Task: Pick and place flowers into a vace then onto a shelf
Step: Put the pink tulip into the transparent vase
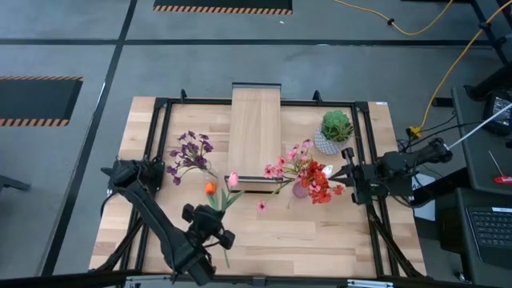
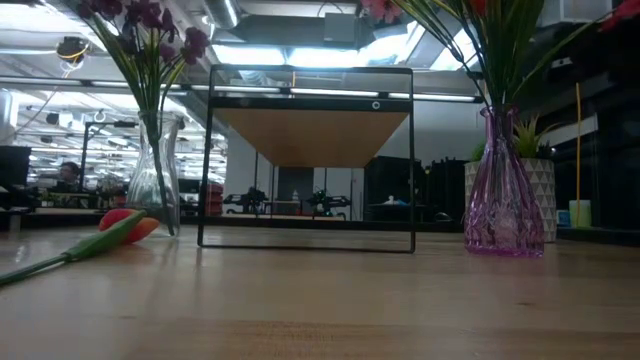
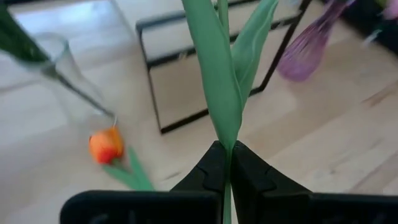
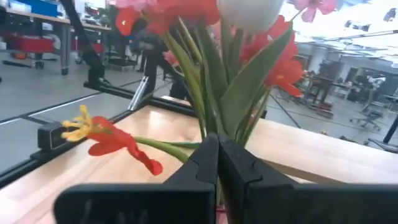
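I hold the pink tulip [image 1: 233, 180] stem pinched in the left gripper [image 3: 225, 163], at 7 o'clock from the shelf [image 1: 256, 132], next lifting it to the clear vase [image 2: 155, 190] at 10 o'clock; the right gripper [image 4: 217, 158] waits pressed together at the purple vase [image 2: 503, 205].

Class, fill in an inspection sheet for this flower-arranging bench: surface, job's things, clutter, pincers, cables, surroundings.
Surface: wooden table, dark frame rails.
Job's things: shelf at far centre; clear vase with purple flowers; purple vase with pink and red flowers; orange tulip lying on the table; pink tulip raised on a held stem.
Clutter: potted green plant in a white pot.
Pincers: left pincer shut on the pink tulip stem; right pincer shut, at the purple vase's stems.
Cables: yellow cable on the floor.
Surroundings: grey floor, striped mats, keyboard.
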{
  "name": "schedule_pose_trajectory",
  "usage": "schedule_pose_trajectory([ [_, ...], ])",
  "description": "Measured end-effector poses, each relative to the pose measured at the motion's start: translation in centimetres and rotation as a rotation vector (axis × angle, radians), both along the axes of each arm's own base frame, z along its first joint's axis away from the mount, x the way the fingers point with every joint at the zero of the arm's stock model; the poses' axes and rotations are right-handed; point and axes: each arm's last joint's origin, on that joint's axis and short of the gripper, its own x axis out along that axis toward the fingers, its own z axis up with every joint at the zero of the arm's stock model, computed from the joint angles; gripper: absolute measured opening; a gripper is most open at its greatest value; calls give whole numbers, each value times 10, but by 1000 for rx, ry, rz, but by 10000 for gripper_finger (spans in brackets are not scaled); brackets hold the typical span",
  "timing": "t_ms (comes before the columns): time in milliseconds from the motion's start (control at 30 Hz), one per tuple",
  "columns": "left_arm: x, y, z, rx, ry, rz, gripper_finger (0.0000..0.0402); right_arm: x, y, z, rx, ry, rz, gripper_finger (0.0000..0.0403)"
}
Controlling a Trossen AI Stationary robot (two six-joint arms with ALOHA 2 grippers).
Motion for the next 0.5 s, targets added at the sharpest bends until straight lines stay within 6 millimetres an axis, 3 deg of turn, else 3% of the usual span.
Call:
schedule_pose_trajectory([
  [500,-19,27,64,294,-120,-207,4,3,-8,-4,-21,33,6,9],
])
